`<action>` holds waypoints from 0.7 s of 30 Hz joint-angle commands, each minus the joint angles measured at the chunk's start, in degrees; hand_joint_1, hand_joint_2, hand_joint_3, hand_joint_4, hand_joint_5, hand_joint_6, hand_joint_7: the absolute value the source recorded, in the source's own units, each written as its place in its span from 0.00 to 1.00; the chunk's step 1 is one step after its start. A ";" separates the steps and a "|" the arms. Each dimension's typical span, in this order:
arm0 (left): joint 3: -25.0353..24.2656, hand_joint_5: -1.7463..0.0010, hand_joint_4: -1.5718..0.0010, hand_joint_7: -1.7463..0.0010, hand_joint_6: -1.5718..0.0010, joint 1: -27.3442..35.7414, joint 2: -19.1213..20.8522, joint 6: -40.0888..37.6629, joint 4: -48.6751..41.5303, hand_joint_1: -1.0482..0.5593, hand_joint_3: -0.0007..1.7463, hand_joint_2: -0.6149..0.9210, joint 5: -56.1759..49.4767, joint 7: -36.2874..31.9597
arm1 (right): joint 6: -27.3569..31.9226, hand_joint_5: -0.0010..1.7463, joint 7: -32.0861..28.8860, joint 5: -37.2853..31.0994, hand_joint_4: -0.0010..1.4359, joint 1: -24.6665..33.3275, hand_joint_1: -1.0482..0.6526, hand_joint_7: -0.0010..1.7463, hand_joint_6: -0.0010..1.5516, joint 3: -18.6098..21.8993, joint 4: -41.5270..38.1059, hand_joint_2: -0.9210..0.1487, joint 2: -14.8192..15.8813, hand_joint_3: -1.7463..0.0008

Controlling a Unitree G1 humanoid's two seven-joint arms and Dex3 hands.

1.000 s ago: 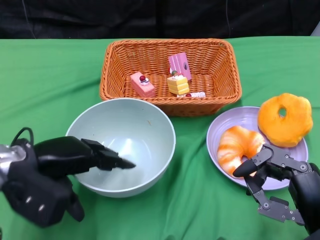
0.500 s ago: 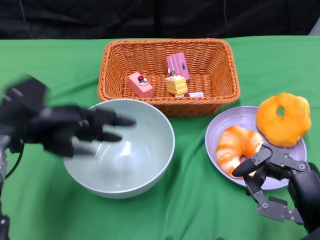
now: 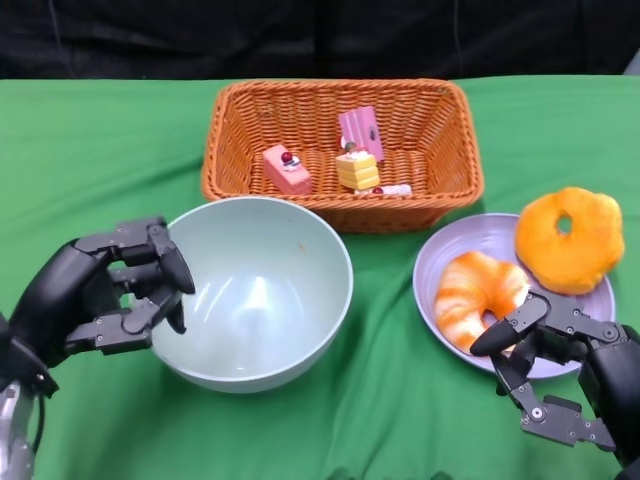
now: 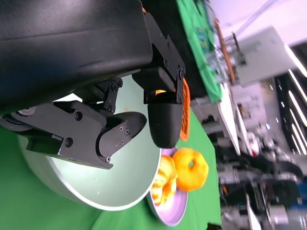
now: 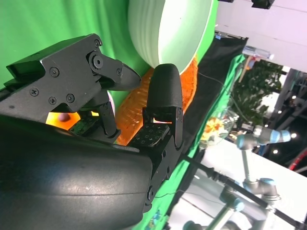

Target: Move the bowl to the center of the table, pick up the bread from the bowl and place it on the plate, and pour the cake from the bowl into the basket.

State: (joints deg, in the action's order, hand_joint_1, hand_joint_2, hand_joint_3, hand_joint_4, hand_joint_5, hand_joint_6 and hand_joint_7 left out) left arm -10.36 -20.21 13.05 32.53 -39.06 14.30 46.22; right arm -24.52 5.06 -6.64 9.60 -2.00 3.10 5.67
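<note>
The bowl point(image 3: 252, 292) sat near the middle of the green tablecloth point(image 3: 90, 150), just in front of the wicker basket point(image 3: 342, 150), and it looked empty! Judging from that, nearly everything on the list was done: the croissant point(image 3: 478, 292) lay on the lilac plate point(image 3: 470, 240) beside an orange doughnut point(image 3: 570, 238), and the cakes were in the basket, a pink slice point(image 3: 286, 168), a yellow layered piece point(image 3: 357, 168) and a taller pink one point(image 3: 360, 130) leaning behind it (plus a small white-and-red bit I could not identify).

The left hand point(image 3: 105, 295) hovered at the bowl's left rim, fingers curled toward it but gripping nothing that I could see; the left wrist view showed a clear gap between thumb and fingers over the pale bowl. The right hand point(image 3: 560, 375) hovered by the plate's near edge, fingers apart and holding nothing, 1 fingertip well above the croissant.

What was left? Little, in my judgement: perhaps only drawing both hands clear.
</note>
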 commanded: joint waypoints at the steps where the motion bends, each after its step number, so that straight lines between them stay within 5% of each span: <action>1: -0.20 0.01 0.50 0.14 0.54 -2.05 0.57 3.97 -3.74 0.63 0.60 0.81 1.07 1.79 | 0.56 0.86 0.72 0.89 0.54 0.34 0.59 0.67 0.49 0.08 0.61 0.25 0.89 0.52; 21: 1.50 0.03 0.49 0.16 0.53 -4.19 0.66 11.47 -10.45 0.63 0.69 0.75 0.31 3.23 | 0.62 0.85 2.55 1.60 0.54 0.34 0.59 0.67 0.49 -0.27 -0.11 0.26 1.03 0.52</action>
State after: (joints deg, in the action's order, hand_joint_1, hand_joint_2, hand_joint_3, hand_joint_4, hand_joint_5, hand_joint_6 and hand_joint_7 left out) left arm -8.71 -23.66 12.89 43.33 -48.89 14.34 49.54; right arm -24.05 7.45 -5.79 9.95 -2.69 3.16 5.90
